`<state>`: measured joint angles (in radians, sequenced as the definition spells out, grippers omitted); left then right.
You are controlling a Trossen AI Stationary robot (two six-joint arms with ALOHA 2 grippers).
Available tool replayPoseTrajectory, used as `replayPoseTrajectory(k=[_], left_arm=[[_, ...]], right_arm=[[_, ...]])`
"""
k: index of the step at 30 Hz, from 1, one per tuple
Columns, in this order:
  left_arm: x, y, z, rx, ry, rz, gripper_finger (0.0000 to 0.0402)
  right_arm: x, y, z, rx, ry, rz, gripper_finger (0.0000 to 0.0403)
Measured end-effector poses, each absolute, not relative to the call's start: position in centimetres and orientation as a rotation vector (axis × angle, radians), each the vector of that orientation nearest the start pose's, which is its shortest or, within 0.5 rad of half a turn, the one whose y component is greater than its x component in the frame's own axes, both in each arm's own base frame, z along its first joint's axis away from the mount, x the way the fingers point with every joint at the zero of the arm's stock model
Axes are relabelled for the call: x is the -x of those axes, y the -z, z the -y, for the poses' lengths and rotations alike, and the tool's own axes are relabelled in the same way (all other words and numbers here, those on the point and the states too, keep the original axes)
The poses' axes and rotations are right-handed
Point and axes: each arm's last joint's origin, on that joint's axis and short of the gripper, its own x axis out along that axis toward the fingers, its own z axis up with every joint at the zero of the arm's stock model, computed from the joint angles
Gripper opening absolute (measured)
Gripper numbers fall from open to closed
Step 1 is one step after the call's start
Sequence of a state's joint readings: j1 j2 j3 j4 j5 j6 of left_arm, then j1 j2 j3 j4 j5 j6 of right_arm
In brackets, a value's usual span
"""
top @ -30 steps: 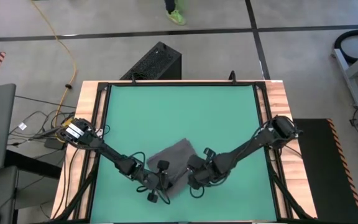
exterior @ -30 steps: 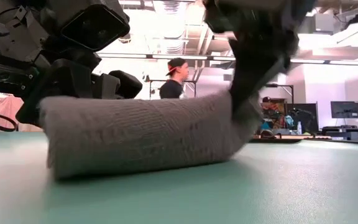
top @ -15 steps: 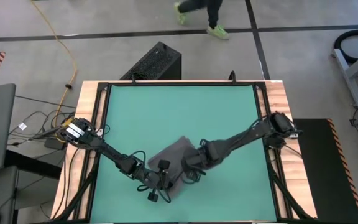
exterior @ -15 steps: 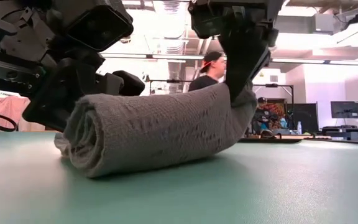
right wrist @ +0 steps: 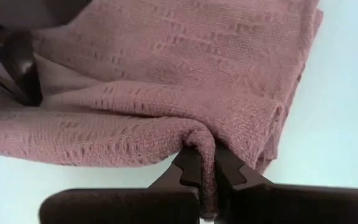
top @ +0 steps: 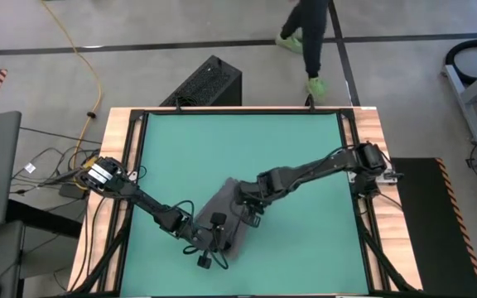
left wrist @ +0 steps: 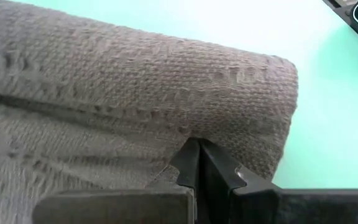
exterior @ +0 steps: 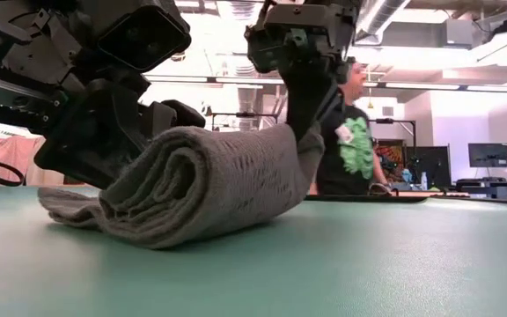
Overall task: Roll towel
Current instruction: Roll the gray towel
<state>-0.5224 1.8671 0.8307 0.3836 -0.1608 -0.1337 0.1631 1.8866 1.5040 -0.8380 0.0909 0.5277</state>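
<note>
The dark grey towel lies partly rolled on the green table, near its front middle. In the low view the roll points one coiled end at the camera, and a flat tail trails on the table. My left gripper is shut at the towel's near end. My right gripper is shut on the towel's far-right end and stands above it, pointing steeply down. My left gripper has its shut fingertips in the crease where the roll meets the flat layer below it. It comes in slanting down from the near left. Whether cloth lies between the fingers, I cannot tell. My right gripper pinches a raised fold of the towel between its two fingers, several layers thick, from above. That end is lifted off the table, while the remainder of the roll rests on it.
A black box stands on the floor beyond the table's far edge, and a person walks past there, also seen behind the towel in the low view. Bare green table lies to the far side and right.
My right gripper has moved toward the table's left and far edge, rising a little and turning, still shut on the towel. The end it holds has swung with it. The roll has turned about its near end at my left gripper, so a coiled end now faces the low camera.
</note>
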Motion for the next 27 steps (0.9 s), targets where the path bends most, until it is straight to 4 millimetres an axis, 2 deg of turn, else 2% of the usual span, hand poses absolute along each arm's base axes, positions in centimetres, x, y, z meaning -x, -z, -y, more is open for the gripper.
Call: replayPoseTrajectory(k=[9, 13, 18, 23, 25, 27], left_arm=[[-30.7, -11.7, 16.9, -0.081, 0.314, -0.644, 0.0], [-30.6, -11.8, 17.0, -0.092, 0.281, -0.634, 0.0], [-29.8, -13.5, 18.0, -0.139, 0.199, -0.56, 0.0], [-28.8, -15.2, 18.7, -0.265, 0.052, -0.473, 0.0], [-28.6, -15.2, 18.4, -0.348, -0.067, -0.465, 0.0], [-29.0, -14.7, 17.3, -0.405, -0.166, -0.49, 0.0]], right_arm=[[-39.0, -23.1, -4.3, -0.3, 0.153, -1.133, 0.0022], [-39.2, -22.1, -3.8, -0.304, 0.157, -1.164, 0.0022], [-39.4, -21.1, -3.8, -0.28, 0.163, -1.201, 0.0022], [-39.7, -20.4, -4.2, -0.266, 0.155, -1.206, 0.0022], [-39.7, -20.5, -4.2, -0.267, 0.153, -1.205, 0.0022], [-39.7, -20.5, -4.1, -0.269, 0.149, -1.206, 0.0022]])
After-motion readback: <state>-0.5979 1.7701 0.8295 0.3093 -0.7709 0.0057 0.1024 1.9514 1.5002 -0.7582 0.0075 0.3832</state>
